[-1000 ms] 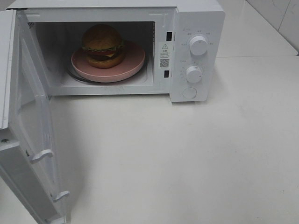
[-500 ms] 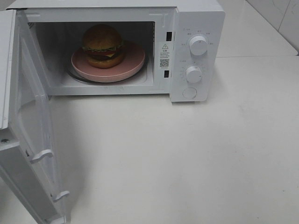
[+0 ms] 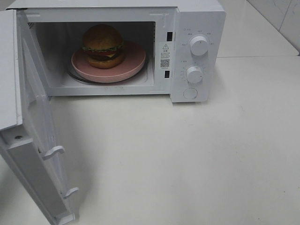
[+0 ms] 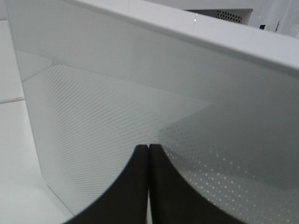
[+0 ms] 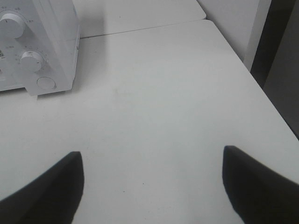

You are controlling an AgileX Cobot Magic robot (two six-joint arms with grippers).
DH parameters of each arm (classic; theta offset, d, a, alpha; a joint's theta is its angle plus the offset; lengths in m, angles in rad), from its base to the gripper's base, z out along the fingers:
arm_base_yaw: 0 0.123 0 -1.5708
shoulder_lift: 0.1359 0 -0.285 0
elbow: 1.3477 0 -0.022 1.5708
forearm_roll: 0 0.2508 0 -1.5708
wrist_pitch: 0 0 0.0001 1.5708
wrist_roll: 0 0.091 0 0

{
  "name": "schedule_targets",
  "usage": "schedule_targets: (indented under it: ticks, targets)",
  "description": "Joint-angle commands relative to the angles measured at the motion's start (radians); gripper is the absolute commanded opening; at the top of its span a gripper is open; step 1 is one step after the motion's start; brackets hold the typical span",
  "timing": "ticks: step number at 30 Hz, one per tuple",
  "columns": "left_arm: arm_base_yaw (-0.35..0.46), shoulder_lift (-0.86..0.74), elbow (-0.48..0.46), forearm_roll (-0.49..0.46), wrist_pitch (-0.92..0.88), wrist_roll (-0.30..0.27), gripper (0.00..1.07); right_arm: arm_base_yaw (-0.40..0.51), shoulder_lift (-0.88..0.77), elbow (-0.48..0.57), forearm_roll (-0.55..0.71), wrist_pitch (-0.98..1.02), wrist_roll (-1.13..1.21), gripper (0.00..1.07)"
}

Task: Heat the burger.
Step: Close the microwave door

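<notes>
Fingers of the left arm [image 4: 133, 186] are shown clenched tip to tip with nothing gripped, set close against the dotted outer face of the microwave door [image 4: 117, 107]; whether contact is made cannot be told. Fingers of the right arm [image 5: 51, 186] are spread wide and empty, held above bare desk [image 5: 154, 116], well apart from the work. In the overhead view neither arm is seen.

In that view the door is swung out along the left edge of the frame, its two latch hooks [image 3: 54, 151] pointing toward the middle. The microwave [image 3: 197, 18] fills the upper part of the frame with its cavity open. The burger [image 3: 103, 46] is seated upright on a pink plate [image 3: 133, 58] inside the cavity, upper left of centre. Loading therefore appears done, and closing the door is judged to be the step in hand.

A good close would be made by a steady push with the closed tips kept flat on the outer face. The push is best placed toward the free edge, away from the hinge, and the door's arc followed so the tips are not slid off. It should be carried through until the hooks are seated in the slots [image 3: 168, 35] beside the cavity. The upper knob [image 3: 199, 46] and lower knob [image 3: 194, 74], at upper right, are left for afterwards.
</notes>
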Motion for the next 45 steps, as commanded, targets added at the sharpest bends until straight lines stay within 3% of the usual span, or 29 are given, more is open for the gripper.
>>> schedule_targets:
  ticks: [1,4,6,7,8,18,24,31,36,45]
  targets:
    - [-0.092,0.03,-0.008,-0.044,-0.023,0.027,0.0,-0.007,-0.024,-0.001,0.001,0.0,0.009,0.76]
    - [-0.14,0.044,-0.008,-0.105,-0.021,0.074,0.0,-0.007,-0.024,-0.001,0.001,0.0,0.009,0.76]
    - [-0.201,0.069,-0.008,-0.251,-0.023,0.114,0.0,-0.007,-0.024,-0.001,0.001,0.0,0.009,0.76]
    - [-0.201,0.069,-0.008,-0.251,-0.023,0.114,0.0,-0.007,-0.024,-0.001,0.001,0.0,0.009,0.76]
    - [-0.234,0.08,-0.009,-0.319,-0.032,0.129,0.0,-0.007,-0.024,-0.001,0.001,0.0,0.009,0.76]
    - [-0.376,0.172,-0.121,-0.374,-0.031,0.132,0.0,-0.007,-0.024,-0.001,0.001,0.0,0.009,0.76]
    - [-0.489,0.25,-0.209,-0.494,-0.03,0.139,0.0,-0.007,-0.024,-0.001,0.001,0.0,0.009,0.76]
    - [-0.621,0.332,-0.334,-0.639,0.034,0.201,0.0,-0.007,-0.024,-0.001,0.001,0.0,0.009,0.76]
    - [-0.663,0.376,-0.428,-0.661,0.082,0.251,0.0,-0.007,-0.024,-0.001,0.001,0.0,0.009,0.76]
    - [-0.677,0.462,-0.591,-0.709,0.131,0.251,0.0,-0.007,-0.024,-0.001,0.001,0.0,0.009,0.76]
